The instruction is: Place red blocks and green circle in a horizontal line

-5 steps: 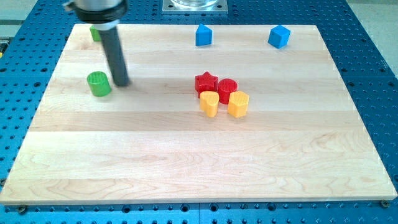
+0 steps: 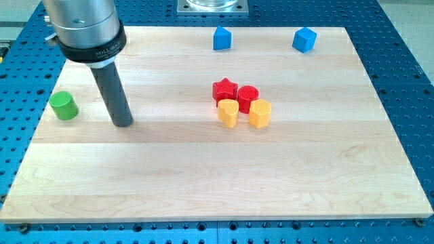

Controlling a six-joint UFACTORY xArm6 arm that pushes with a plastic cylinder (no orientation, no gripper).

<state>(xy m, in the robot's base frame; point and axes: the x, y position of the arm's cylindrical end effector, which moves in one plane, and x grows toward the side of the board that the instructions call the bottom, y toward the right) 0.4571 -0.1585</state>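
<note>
Step in hand (judged from the layout): positioning the green circle (image 2: pixel 65 106) so that it lines up with the red blocks. The green circle lies at the far 9 o'clock edge of the table (image 2: pixel 203 176), well apart from the red star (image 2: pixel 224 89) and the red circle (image 2: pixel 247 97), which touch each other near the table's centre. These two red blocks already sit roughly side by side, the circle slightly lower in the view.

My tip (image 2: pixel 123 124) rests on the table at about 4 o'clock from the green circle, near it but not touching. It stands between the green circle and the red pair.

Next move, as a judgement: the tip needs to pass around the green circle to its 9 o'clock side (little table remains there), then push it toward 3 o'clock, along the row of the red blocks. The green circle sits slightly lower in the view than the red pair, so a small correction toward 12 o'clock is likely needed.

Arm pose: the rod stands nearly upright, its grey mount at 12 o'clock above it. There is no hand on this arm; nothing is held.

Two yellow blocks (image 2: pixel 228 113) touch the red pair at 6 o'clock.
</note>
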